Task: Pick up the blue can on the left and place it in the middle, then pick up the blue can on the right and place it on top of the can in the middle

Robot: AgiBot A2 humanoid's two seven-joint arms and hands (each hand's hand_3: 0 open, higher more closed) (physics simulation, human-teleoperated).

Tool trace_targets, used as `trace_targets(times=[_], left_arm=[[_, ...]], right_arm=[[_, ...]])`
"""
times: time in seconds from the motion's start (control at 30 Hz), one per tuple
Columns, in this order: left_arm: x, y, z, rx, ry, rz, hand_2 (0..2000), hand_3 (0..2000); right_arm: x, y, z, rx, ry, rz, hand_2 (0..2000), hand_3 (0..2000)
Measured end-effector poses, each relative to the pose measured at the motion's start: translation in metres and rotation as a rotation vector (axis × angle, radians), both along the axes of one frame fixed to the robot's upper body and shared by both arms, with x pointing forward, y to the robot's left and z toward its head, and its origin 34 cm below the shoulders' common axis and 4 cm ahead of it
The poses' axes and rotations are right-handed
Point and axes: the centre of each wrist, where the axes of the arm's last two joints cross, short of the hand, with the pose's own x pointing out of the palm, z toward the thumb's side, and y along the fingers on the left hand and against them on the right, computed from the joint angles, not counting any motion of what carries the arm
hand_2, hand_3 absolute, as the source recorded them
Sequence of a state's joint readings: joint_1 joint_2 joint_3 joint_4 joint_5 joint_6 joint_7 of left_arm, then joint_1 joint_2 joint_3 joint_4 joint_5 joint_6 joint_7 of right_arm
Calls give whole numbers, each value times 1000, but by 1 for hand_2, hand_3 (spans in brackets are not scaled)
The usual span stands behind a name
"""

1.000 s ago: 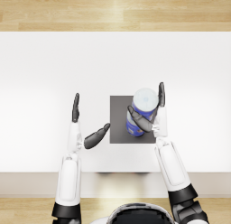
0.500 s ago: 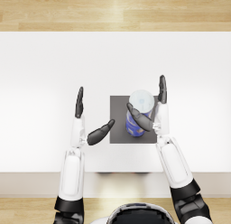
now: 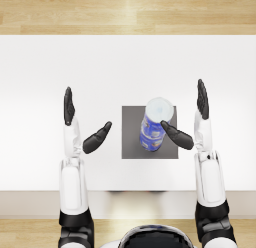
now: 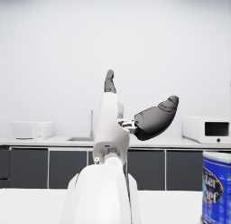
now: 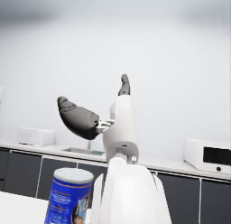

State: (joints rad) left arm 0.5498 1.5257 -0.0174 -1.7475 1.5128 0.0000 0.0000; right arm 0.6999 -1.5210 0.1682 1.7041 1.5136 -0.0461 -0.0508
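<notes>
While you look down from the head view, take the grey mat (image 3: 132, 142) on the white table (image 3: 100, 72) as your landmark; the blue can stack (image 3: 154, 124) stands on the mat's right half, its pale lid (image 3: 159, 109) facing up, and from above you cannot separate one can from another; your right hand (image 3: 192, 119) sits just off the mat's right edge, spread wide and holding nothing, its thumb (image 3: 176, 135) reaching in over the mat close beside the stack, though you cannot tell whether it touches; your left hand (image 3: 82, 124) lies off the mat's left edge, well apart from the stack, also spread wide and empty, thumb angled toward the mat.

Seen from the left wrist view, your left hand (image 4: 135, 110) is open against a pale wall, nothing between fingers and thumb; the blue can stack (image 4: 216, 184) shows partly at the frame's edge; a kitchen counter (image 4: 58, 139) with a microwave (image 4: 206, 129) runs behind.

Seen from the right wrist view, your right hand (image 5: 101, 112) is likewise wide and empty; the blue can stack (image 5: 68, 196) stands close beside the forearm, clear of the fingers; another microwave (image 5: 206, 156) sits on the counter beyond.
</notes>
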Motion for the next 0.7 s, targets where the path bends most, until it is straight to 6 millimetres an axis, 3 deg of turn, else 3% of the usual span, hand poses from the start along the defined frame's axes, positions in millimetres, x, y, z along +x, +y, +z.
trace_targets(times=[0.17, 0.3, 0.47, 0.7], left_arm=[[-1, 15, -5, -31, 13, 50, 0, 0], [-4, 22, -16, -49, 46, 74, 0, 0], [-4, 25, -27, -57, 83, 85, 0, 0], [-4, 25, -30, -59, 92, 86, 0, 0]], right_arm=[[-2, -36, -4, 66, -34, -80, 0, 0], [-4, -53, -15, 101, -13, -130, 0, 0], [-4, -58, -28, 112, 28, -147, 0, 0], [-3, -59, -31, 114, 38, -150, 0, 0]])
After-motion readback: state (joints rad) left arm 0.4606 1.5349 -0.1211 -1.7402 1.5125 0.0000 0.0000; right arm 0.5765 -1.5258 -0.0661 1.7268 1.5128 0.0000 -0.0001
